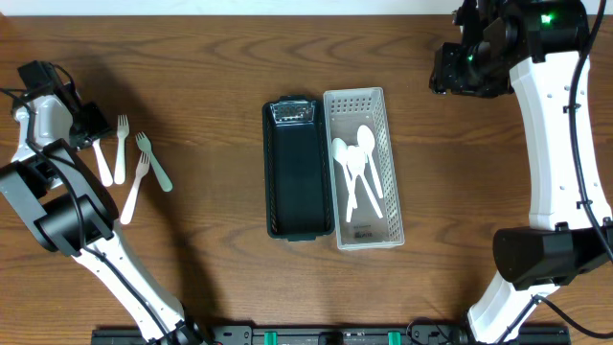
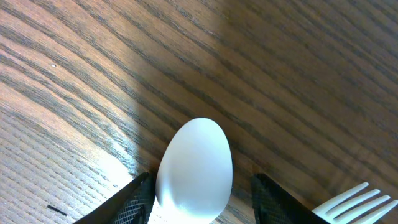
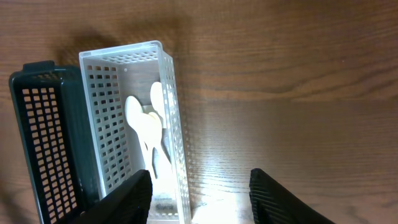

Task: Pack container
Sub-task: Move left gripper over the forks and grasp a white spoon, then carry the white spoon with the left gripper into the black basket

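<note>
1. Left gripper (image 2: 202, 202): the jaws stood partly spread astride the bowl of a white spoon (image 2: 196, 162), with a gap on one side. Fork tines (image 2: 354, 202) lay just outside the jaws.
2. Right gripper (image 3: 199, 199): the jaws were spread and empty. The white basket (image 3: 174, 124), holding spoons (image 3: 146, 134), lay ahead and to their left, with the dark basket (image 3: 43, 143) beyond it.

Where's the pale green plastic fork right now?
In the overhead view, the pale green plastic fork lies on the left side of the wooden table, just right of a white plastic fork and well left of the dark green plastic basket.
</note>
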`<action>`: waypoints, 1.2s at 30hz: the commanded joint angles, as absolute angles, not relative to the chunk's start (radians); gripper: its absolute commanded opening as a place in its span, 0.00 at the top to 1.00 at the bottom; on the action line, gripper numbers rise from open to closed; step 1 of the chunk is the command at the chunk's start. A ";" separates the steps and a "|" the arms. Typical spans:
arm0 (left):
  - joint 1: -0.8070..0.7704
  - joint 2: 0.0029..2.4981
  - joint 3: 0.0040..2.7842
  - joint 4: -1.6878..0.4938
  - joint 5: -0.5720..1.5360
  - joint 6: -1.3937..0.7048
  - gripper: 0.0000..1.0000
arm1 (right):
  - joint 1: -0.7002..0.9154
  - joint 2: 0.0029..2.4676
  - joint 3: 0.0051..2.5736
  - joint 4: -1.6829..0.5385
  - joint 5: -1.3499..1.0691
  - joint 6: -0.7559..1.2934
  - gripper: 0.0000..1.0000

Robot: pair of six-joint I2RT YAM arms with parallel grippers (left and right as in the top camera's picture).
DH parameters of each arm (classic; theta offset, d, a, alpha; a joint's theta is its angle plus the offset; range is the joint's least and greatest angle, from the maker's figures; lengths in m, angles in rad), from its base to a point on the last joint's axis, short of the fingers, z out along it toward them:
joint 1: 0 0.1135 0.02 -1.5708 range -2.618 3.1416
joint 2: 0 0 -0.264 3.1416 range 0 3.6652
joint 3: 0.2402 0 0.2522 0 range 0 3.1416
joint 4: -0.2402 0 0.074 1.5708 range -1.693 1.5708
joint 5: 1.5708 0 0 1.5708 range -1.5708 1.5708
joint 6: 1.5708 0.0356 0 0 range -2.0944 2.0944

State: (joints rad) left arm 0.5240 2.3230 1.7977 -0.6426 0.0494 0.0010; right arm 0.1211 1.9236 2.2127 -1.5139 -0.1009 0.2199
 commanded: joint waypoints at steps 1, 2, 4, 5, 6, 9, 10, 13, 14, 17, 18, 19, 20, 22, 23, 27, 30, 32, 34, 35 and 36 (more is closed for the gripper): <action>0.535 2.344 1.805 -0.641 0.041 0.007 0.47 | 0.132 1.925 2.211 -1.516 -0.101 0.232 0.50; 0.535 2.344 1.805 -0.641 0.041 0.007 0.48 | 0.132 1.925 2.211 -1.516 -0.101 0.232 0.51; 0.535 2.344 1.805 -0.641 0.041 0.007 0.52 | 0.132 1.925 2.211 -1.516 -0.101 0.232 0.51; 0.535 2.344 1.805 -0.640 0.041 0.007 0.53 | 0.132 1.925 2.211 -1.515 -0.101 0.232 0.51; 0.535 2.344 1.805 -0.640 0.041 0.007 0.54 | 0.132 1.925 2.211 -1.516 -0.101 0.232 0.51; 0.535 2.344 1.805 -0.640 0.041 0.007 0.58 | 0.132 1.925 2.211 -1.516 -0.101 0.232 0.51; 0.535 2.344 1.805 -0.640 0.041 0.007 0.59 | 0.132 1.925 2.211 -1.516 -0.102 0.232 0.51; 0.535 2.344 1.805 -0.640 0.041 0.007 0.62 | 0.132 1.925 2.211 -1.516 -0.102 0.232 0.51; 0.535 2.344 1.805 -0.638 0.041 0.007 0.62 | 0.132 1.925 2.211 -1.516 -0.102 0.233 0.51; 0.535 2.344 1.805 -0.634 0.041 0.007 0.65 | 0.132 1.925 2.211 -1.516 -0.102 0.240 0.51; 0.535 2.344 1.805 -0.633 0.041 0.007 0.65 | 0.132 1.925 2.211 -1.516 -0.102 0.240 0.51; 0.535 2.344 1.805 -0.633 0.041 0.007 0.66 | 0.132 1.925 2.211 -1.516 -0.102 0.240 0.52; 0.535 2.344 1.805 -0.631 0.041 0.007 0.67 | 0.132 1.925 2.211 -1.516 -0.102 0.240 0.51; 0.535 2.343 1.805 -0.630 0.041 0.007 0.68 | 0.132 1.925 2.211 -1.516 -0.102 0.240 0.51; 0.535 2.342 1.805 -0.630 0.041 0.007 0.69 | 0.132 1.925 2.211 -1.516 -0.102 0.240 0.52; 0.533 2.318 1.808 -0.644 0.041 0.006 0.71 | 0.131 1.925 2.211 -1.510 -0.096 0.239 0.53; 0.524 2.263 1.818 -0.678 0.041 0.007 0.74 | 0.131 1.925 2.211 -1.499 -0.069 0.239 0.53; 0.514 2.209 1.826 -0.708 0.041 0.007 0.75 | 0.131 1.925 2.211 -1.489 -0.054 0.239 0.52; 0.502 2.144 1.835 -0.754 0.041 0.006 0.76 | 0.130 1.925 2.211 -1.478 -0.042 0.239 0.52; 0.492 2.106 1.837 -0.781 0.041 0.006 0.77 | 0.128 1.925 2.211 -1.472 -0.030 0.239 0.52; 0.484 2.076 1.837 -0.801 0.041 0.006 0.78 | 0.125 1.925 2.211 -1.466 -0.020 0.239 0.52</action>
State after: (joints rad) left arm 0.5125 2.2230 1.7977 -0.7731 0.0452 0.0010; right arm 0.1207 1.9236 2.2127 -1.4746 -0.0643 0.2276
